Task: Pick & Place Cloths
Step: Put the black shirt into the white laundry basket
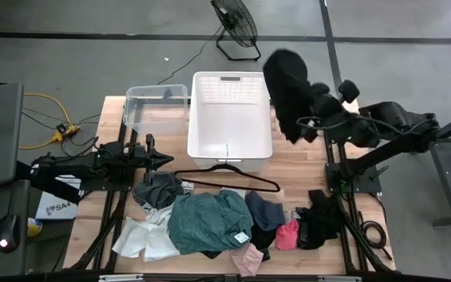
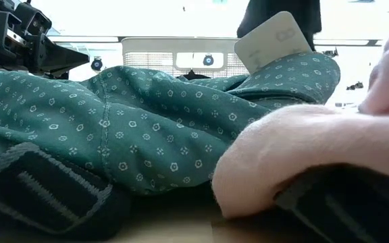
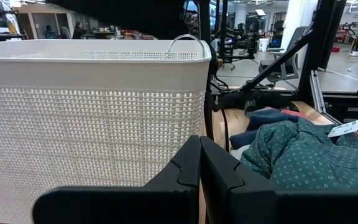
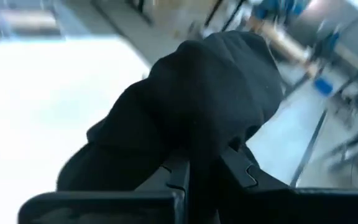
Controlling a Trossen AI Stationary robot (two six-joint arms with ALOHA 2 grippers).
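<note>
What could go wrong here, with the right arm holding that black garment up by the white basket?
1. The black garment hangs from the right claw mostly past the white basket's right rim; released here, it may drape over the rim or land on the table.
2. The wire hanger lies against the basket's front, so later picks from the pile could snag it.

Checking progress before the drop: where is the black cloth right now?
In the high view the black cloth hangs from the right gripper, at the white basket's right rim.
</note>
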